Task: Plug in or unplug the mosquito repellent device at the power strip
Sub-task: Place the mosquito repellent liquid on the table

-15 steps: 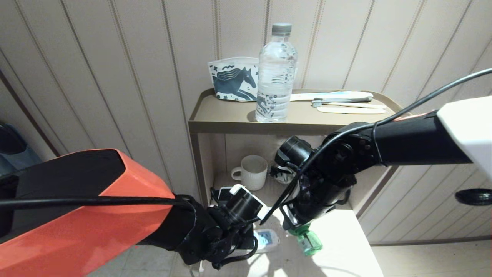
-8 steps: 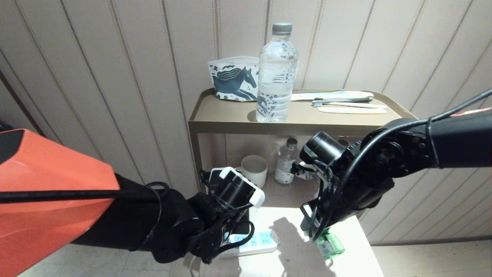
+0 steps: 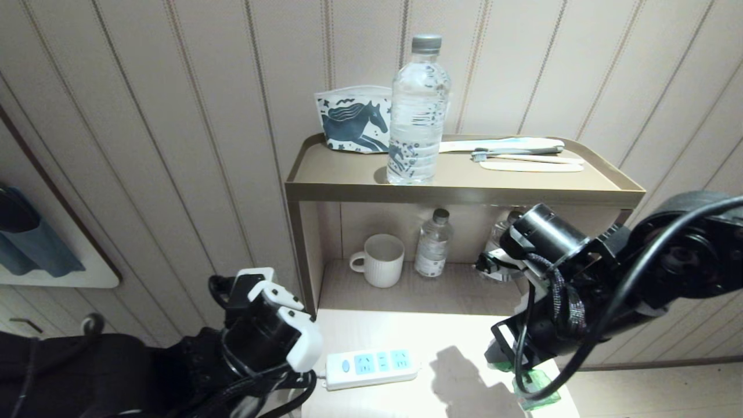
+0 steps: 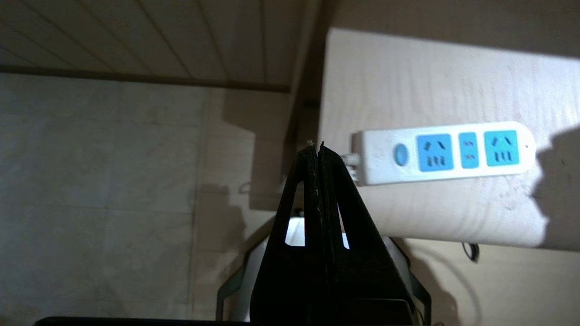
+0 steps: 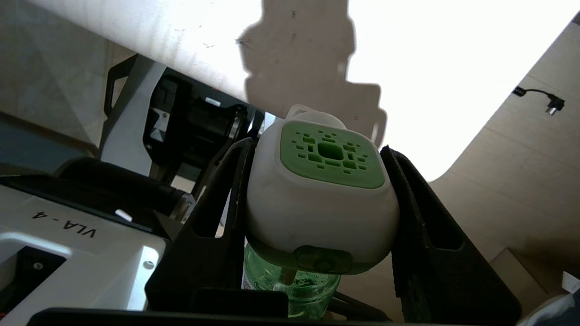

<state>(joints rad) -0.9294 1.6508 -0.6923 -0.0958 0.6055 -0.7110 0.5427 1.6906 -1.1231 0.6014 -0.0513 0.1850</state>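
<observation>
On my feed, item 1 is the long white plastic power strip (image 3: 371, 368) with 3 light-blue socket panels and a blue oval button, lying flat on the pale wooden table (image 3: 441, 342) near its front left edge, every socket bare. Item 2 is the small white-and-green plastic mosquito repellent device (image 5: 321, 199) with its translucent green liquid bottle; I see it clamped between the black fingers of the right gripper (image 5: 317, 199), which grasps it by its white body, well apart from the strip, off to the right over the table's front right corner (image 3: 534, 389). Item 3 is the left gripper (image 4: 317, 151), its 2 black fingers pressed together on nothing, hanging just beside the cord end of the strip without touching it, off the table's left edge. Behind the table I note a tan metal shelf unit (image 3: 453, 191): on top a tall clear water bottle (image 3: 417, 110), a white pouch printed with a dark horse (image 3: 353, 121) and a toothbrush (image 3: 514, 154); below, a ribbed white mug (image 3: 378, 260) and a small clear bottle (image 3: 433, 244).
</observation>
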